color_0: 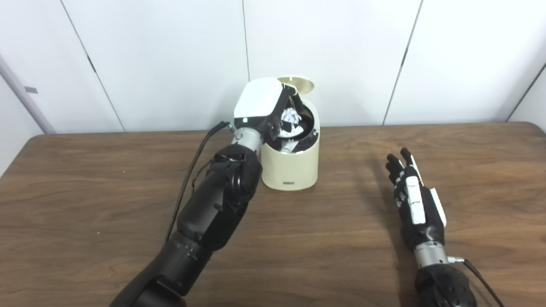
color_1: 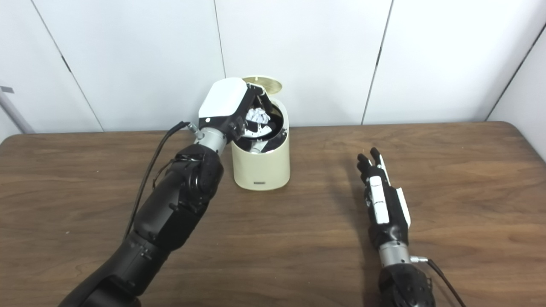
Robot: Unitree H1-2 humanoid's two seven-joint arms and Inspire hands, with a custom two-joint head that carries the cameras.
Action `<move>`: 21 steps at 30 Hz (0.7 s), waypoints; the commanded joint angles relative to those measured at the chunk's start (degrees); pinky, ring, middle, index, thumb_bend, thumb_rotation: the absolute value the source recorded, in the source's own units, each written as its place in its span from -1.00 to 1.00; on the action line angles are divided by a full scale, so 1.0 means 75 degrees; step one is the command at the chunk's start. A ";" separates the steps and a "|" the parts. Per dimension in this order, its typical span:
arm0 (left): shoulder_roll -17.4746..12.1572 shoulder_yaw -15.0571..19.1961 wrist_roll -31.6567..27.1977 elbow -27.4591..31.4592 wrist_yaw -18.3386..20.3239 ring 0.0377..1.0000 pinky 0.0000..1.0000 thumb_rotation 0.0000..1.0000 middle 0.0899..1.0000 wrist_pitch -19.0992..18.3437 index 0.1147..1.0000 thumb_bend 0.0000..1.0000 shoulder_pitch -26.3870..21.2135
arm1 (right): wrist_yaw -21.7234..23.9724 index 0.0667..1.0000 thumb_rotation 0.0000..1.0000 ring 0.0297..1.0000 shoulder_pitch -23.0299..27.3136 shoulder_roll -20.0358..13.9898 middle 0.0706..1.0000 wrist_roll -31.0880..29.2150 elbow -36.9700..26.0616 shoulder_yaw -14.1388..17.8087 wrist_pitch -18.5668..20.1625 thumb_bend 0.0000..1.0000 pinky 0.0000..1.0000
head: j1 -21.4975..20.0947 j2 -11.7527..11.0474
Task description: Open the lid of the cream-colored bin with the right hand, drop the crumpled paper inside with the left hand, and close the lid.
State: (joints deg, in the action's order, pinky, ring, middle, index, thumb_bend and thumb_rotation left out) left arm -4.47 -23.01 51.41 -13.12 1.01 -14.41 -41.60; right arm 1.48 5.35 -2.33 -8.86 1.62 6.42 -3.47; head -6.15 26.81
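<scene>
The cream-colored bin (color_0: 291, 167) stands at the middle back of the table with its round lid (color_0: 297, 83) tipped up behind the opening. My left hand (color_0: 261, 105) hangs over the bin's mouth, fingers curled down into it and still partly open around the crumpled white paper (color_0: 291, 115), which shows between the fingers just above the dark inside. My right hand (color_0: 413, 197) is held above the table well to the right of the bin, fingers straight and apart, holding nothing.
A brown wooden table (color_0: 341, 238) carries everything, with white wall panels (color_0: 170, 55) close behind the bin. The left arm's cable (color_0: 192, 166) loops beside the forearm.
</scene>
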 commanded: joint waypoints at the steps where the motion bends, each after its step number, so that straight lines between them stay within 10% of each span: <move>1: 0.0039 -0.0048 0.0073 0.0044 -0.0035 -0.33 -0.43 -1.00 -0.16 -0.0006 -0.04 -0.02 -0.0328 | 0.0018 0.98 0.76 0.93 -0.0498 0.0153 0.83 -0.0066 0.0379 -0.0036 -0.0008 -0.09 1.00 | -0.0017 0.0002; 14: -0.0040 -0.0133 0.0204 0.0213 0.0629 -0.43 -0.57 -1.00 -0.15 -0.0503 -0.14 0.05 -0.0314 | -0.0018 0.95 0.74 0.90 -0.0469 0.0147 0.79 0.0038 0.0386 -0.0048 0.0016 -0.07 1.00 | -0.0015 0.0000; 15: -0.0031 -0.0102 0.0162 0.0215 0.0640 -0.54 -0.65 -0.93 -0.38 -0.0494 -0.14 0.05 -0.0301 | -0.0009 0.95 0.74 0.91 -0.0465 0.0150 0.79 0.0033 0.0398 -0.0050 -0.0002 -0.07 1.00 | -0.0016 -0.0003; 17: -0.0035 -0.0074 0.0123 0.0214 0.0601 -0.67 -0.74 -0.96 -0.58 -0.0444 0.09 0.69 -0.0282 | -0.0009 0.95 0.74 0.91 -0.0447 0.0168 0.79 0.0010 0.0423 -0.0041 -0.0027 -0.07 1.00 | -0.0019 0.0009; 21: -0.0038 -0.0062 0.0067 0.0241 0.0616 -0.76 -0.82 -0.97 -0.68 -0.0447 0.22 0.90 -0.0277 | -0.0041 0.95 0.74 0.91 -0.0427 0.0162 0.80 0.0066 0.0447 -0.0047 -0.0035 -0.07 1.00 | -0.0032 0.0004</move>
State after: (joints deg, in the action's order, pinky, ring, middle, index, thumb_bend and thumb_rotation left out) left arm -4.56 -23.60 52.03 -12.12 5.34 -17.40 -42.24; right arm 1.25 5.43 -2.30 -8.28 1.65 6.33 -2.85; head -6.33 26.81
